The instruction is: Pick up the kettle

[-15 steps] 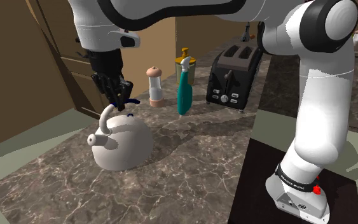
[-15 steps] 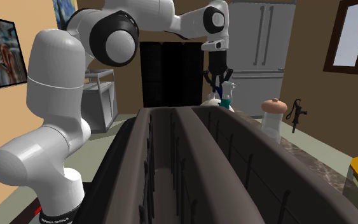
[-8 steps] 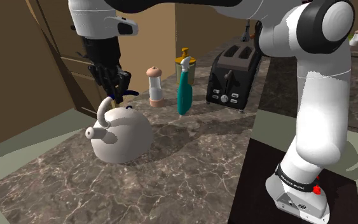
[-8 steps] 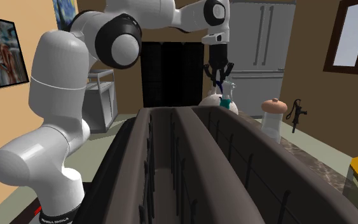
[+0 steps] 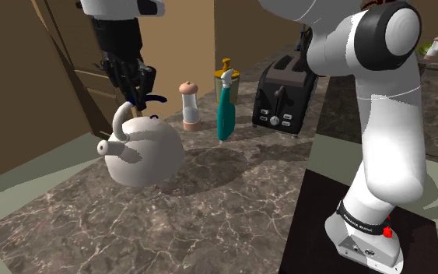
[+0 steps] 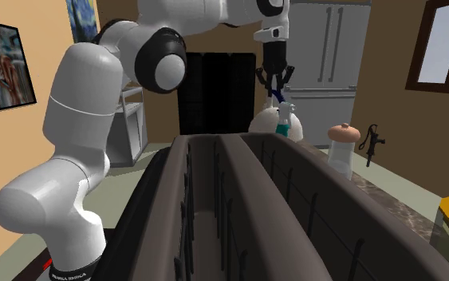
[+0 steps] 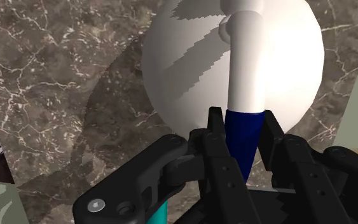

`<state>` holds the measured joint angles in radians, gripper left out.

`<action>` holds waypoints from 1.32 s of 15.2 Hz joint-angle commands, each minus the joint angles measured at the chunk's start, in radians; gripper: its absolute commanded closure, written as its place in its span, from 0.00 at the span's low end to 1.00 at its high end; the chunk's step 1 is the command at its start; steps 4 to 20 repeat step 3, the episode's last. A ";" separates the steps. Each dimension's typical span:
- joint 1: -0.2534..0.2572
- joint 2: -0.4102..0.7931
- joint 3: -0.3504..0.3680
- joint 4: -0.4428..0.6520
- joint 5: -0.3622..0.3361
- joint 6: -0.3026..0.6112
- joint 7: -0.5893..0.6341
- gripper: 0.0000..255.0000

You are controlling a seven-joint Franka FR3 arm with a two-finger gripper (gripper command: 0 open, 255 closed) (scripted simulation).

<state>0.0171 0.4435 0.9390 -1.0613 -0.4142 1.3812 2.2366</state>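
Note:
A round white kettle [image 5: 148,152] hangs tilted just above the dark marble countertop [image 5: 209,218], its spout toward the shoulder view's left. My black gripper [image 5: 135,84] is above it, shut on the blue part of the kettle's handle [image 7: 242,137]. In the wrist view the two fingers clasp that blue grip from both sides, and the white body [image 7: 190,70] hangs below them over its shadow. In the second exterior view the gripper [image 6: 274,86] holds the kettle [image 6: 264,124] up beyond the far end of a dark appliance.
Behind the kettle stand a white grinder with a tan cap [image 5: 190,107], a teal bottle with a white top [image 5: 226,109] and a black toaster [image 5: 287,97]. Brown cabinet doors [image 5: 61,70] rise to the shoulder view's left. My stand [image 5: 326,233] is at lower right.
The gripper has risen and drifted toward the shoulder view's left with the kettle in it. The kettle has come up off the countertop and tilted.

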 commanded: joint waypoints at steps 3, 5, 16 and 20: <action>0.031 0.017 -0.007 0.061 -0.017 -0.042 -0.002 1.00; 0.031 0.017 -0.007 0.061 -0.017 -0.042 -0.002 1.00; 0.031 0.017 -0.007 0.061 -0.017 -0.042 -0.002 1.00; 0.031 0.017 -0.007 0.061 -0.017 -0.042 -0.002 1.00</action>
